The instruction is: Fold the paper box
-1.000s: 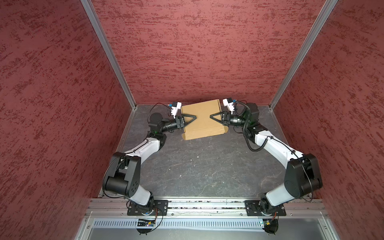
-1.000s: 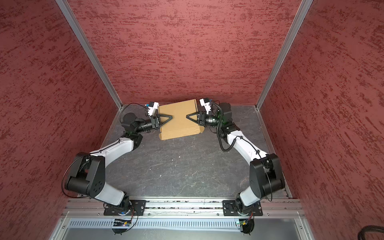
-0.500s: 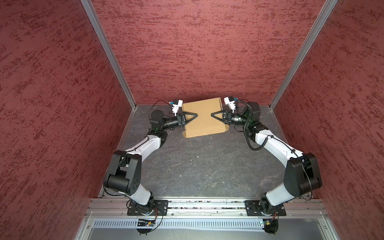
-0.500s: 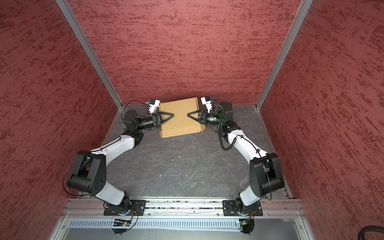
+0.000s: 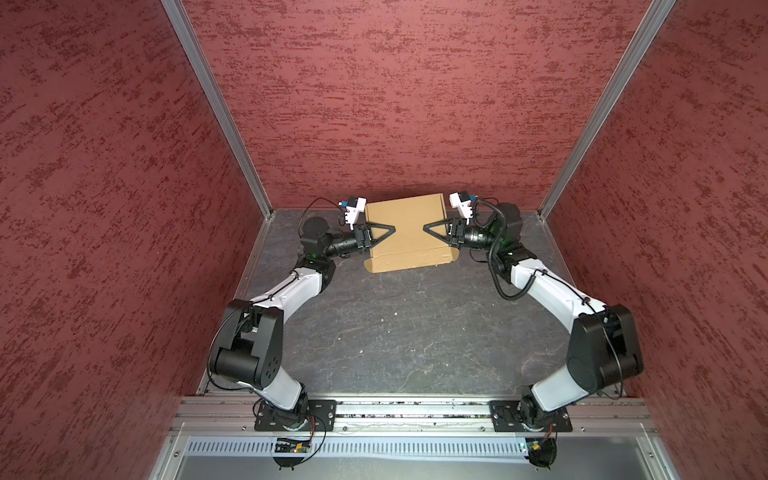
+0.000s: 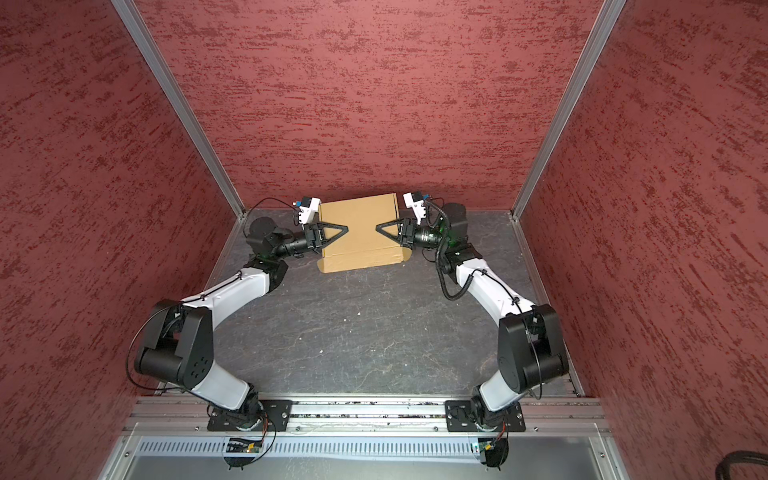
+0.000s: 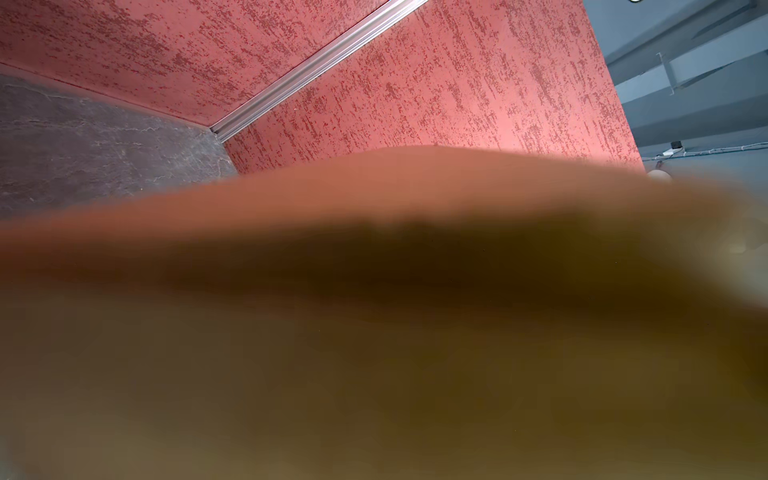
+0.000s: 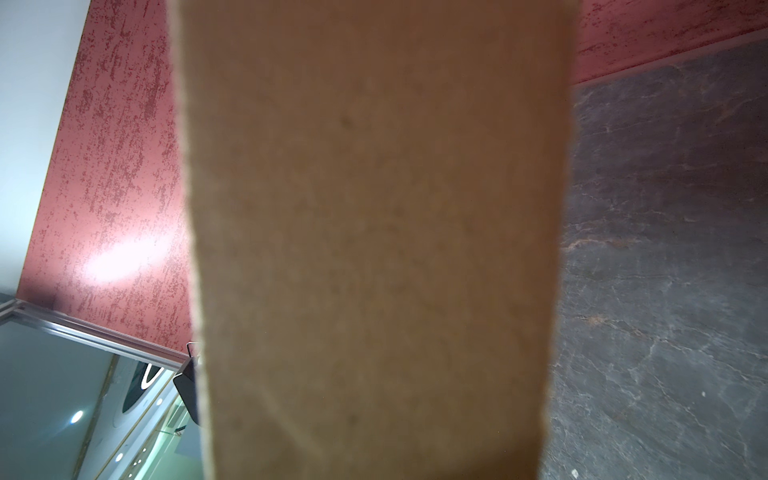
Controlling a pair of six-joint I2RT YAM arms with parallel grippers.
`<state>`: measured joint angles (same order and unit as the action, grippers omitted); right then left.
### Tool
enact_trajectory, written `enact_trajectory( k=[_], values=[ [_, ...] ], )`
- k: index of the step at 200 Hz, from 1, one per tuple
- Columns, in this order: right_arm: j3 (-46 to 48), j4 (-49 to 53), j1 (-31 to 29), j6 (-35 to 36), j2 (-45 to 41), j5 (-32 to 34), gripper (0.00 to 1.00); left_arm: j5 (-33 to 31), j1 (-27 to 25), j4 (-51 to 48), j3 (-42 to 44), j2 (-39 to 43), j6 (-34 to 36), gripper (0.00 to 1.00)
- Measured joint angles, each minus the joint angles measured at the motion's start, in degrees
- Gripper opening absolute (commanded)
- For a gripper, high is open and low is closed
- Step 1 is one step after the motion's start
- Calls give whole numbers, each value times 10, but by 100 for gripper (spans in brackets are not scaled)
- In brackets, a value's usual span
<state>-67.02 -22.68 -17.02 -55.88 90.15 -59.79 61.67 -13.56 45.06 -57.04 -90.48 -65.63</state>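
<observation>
**Tan paper box (image 5: 409, 232) at 12 o'clock, a gripper at each flank**

Is held in the air over the 12 o'clock end of the dark, veined bench (image 5: 399, 332) in both top views, just short of the red rear wall (image 5: 415, 104). Shows a plain lid panel facing up, with a small rounded tab (image 5: 368, 264) poking out at the 7 o'clock corner and another at the 4 o'clock corner.

Met on its 9 o'clock side by the left gripper (image 5: 388, 230), one black triangular finger laid over the lid and pointing toward 3 o'clock. Met on its 3 o'clock side by the right gripper (image 5: 429, 229), mirrored and pointing toward 9 o'clock, the two tips apart across the lid's middle.

Cannot tell for the left gripper whether clenched, released or grasping cardboard, right gripper grasping it; only one finger of each shows from above.

Fills most of the left wrist view as a brown blur and crosses the right wrist view as a broad tan strip, with no fingers visible in either.
</observation>
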Motion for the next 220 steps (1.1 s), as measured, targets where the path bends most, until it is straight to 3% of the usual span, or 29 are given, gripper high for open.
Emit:
enact_trajectory(
  k=[37, 83, 162, 220],
  values=[
    [0, -3, 0, -3, 0, 0, 42, 0, 0, 4, 0, 0, -6, 34],
    [0, -2, 0, -12, 3, 2, 63, 2, 0, 15, -3, 0, -4, 30],
    [21, -17, 7, -19, 1, 14, 82, 16, 17, 35, -3, 0, -27, 28],
    [50, -41, 40, -23, -30, 13, 86, 29, 38, 14, -10, -2, -35, 25]
  ],
)
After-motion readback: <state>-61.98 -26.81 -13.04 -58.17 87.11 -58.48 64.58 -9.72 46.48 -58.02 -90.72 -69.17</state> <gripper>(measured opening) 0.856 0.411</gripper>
